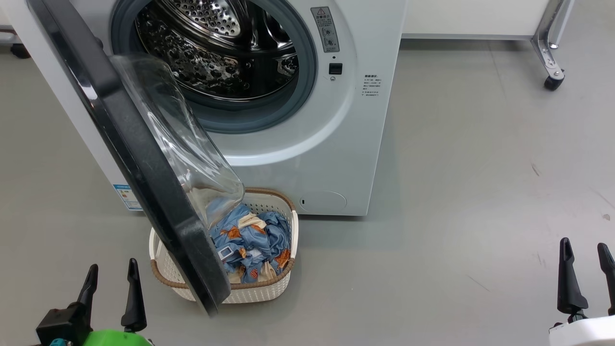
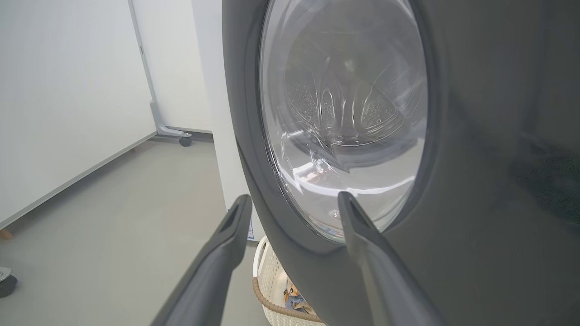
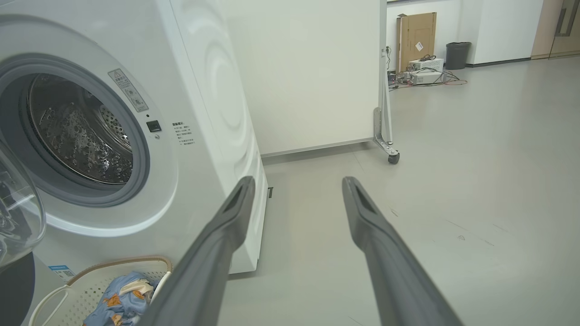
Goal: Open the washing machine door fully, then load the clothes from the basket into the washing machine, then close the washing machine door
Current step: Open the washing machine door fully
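Note:
The white washing machine (image 1: 307,158) stands ahead with its steel drum (image 1: 216,48) exposed. Its door (image 1: 144,158), black-rimmed with a clear glass bowl, stands swung out on the left and hangs over the basket (image 1: 262,290). The basket sits on the floor against the machine's front, holding the light blue clothes (image 1: 252,240). My left gripper (image 1: 111,274) is open at the lower left, just left of the door's outer face (image 2: 476,181), nothing between its fingers. My right gripper (image 1: 586,254) is open at the lower right, far from the machine (image 3: 190,113), above bare floor. The basket (image 3: 90,280) and clothes (image 3: 120,301) show low left in the right wrist view.
A white partition panel on castor feet (image 1: 552,81) stands behind and right of the machine. Grey floor stretches wide to the right. Far back in the right wrist view are a cardboard box (image 3: 417,36), a dark bin (image 3: 457,54) and cabled equipment (image 3: 423,74).

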Available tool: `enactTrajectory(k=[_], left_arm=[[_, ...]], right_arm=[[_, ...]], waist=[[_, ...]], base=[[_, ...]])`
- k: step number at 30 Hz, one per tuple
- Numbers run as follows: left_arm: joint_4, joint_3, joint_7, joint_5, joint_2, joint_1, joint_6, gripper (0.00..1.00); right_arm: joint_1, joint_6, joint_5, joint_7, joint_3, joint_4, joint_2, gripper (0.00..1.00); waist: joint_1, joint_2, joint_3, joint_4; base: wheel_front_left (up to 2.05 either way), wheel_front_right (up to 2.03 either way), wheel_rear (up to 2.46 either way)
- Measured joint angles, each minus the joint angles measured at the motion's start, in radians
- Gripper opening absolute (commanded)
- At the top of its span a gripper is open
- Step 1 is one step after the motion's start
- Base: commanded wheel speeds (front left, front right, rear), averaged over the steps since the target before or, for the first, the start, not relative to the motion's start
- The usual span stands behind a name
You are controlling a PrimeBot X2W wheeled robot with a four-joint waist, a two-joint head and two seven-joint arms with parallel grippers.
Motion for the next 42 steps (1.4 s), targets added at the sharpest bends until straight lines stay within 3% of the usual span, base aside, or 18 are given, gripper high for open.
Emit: enactTrajectory(k=[31,32,33,34,42], left_arm=[[0.003,-0.006,0.000,0.000,0.000,0.000,0.000,1.00],[0.006,-0.005,0.000,0.000,0.000,0.000,0.000,0.62],[0.006,-0.005,0.000,0.000,0.000,0.000,0.000,0.10],[0.008,-0.004,0.000,-0.001,0.000,0.001,0.000,0.00],[0.027,0.006,0.000,-0.011,0.000,0.009,0.000,0.00]], right_arm=[[0.016,0.008,-0.070,0.000,0.007,0.019,0.016,1.00],[0.016,0.008,-0.070,0.000,0.009,0.019,0.016,1.00],[0.016,0.008,-0.070,0.000,0.009,0.019,0.016,1.00],[0.016,0.008,-0.070,0.000,0.010,0.019,0.016,1.00],[0.016,0.008,-0.070,0.000,0.014,0.019,0.017,1.00]], waist=[[0.0000,0.0000,-0.013,0.025],[0.0000,0.0000,-0.014,0.026],[0.0000,0.0000,-0.014,0.026],[0.0000,0.0000,-0.014,0.027],[0.0000,0.0000,-0.012,0.031]], base=[[0.00,0.00,0.00],[0.00,0.00,0.00],[0.00,0.00,0.00],[0.00,0.00,0.00],[0.00,0.00,0.00]])
